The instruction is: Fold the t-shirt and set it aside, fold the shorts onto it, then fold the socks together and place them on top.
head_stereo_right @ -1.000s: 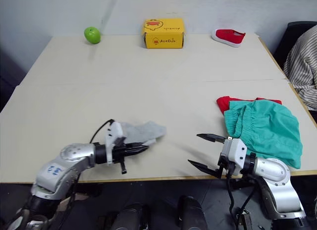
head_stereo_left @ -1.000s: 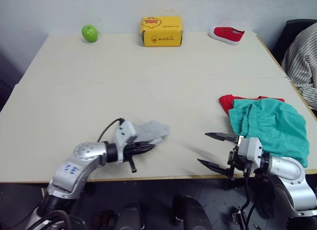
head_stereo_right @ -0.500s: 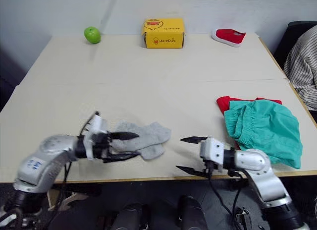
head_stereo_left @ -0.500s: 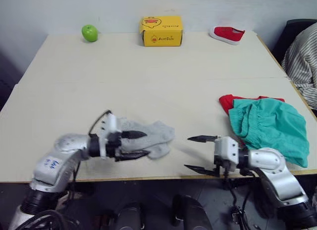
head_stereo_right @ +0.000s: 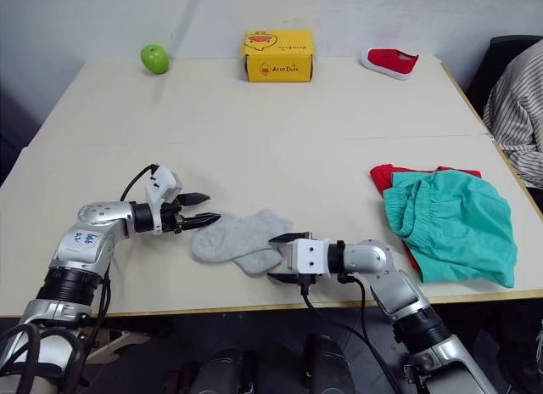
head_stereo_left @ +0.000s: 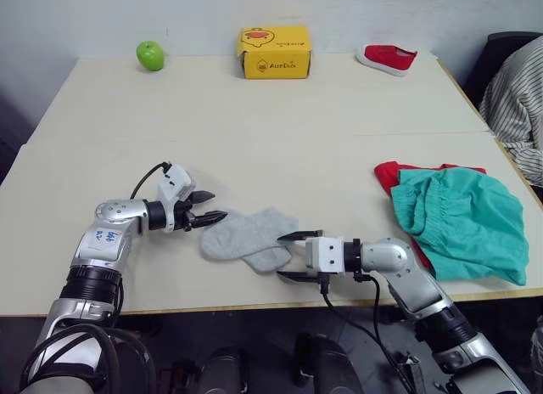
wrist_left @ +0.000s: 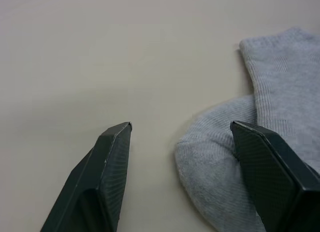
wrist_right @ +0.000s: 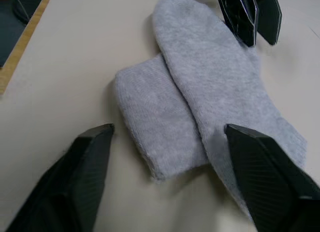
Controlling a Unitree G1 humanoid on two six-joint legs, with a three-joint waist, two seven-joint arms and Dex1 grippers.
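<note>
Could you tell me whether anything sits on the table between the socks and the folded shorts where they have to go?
Nothing visible does. The socks lie near the front edge, with the open right hand at their near end. Between them and the shorts, which lie over the t-shirt, is only bare table.

Both arms low near the front edge of the tabletop, jaws open

Left gripper point(head_stereo_left: 211, 207) points toward the right side; right gripper point(head_stereo_left: 288, 256) points back at it, forearm angled in from the front right corner.
</note>
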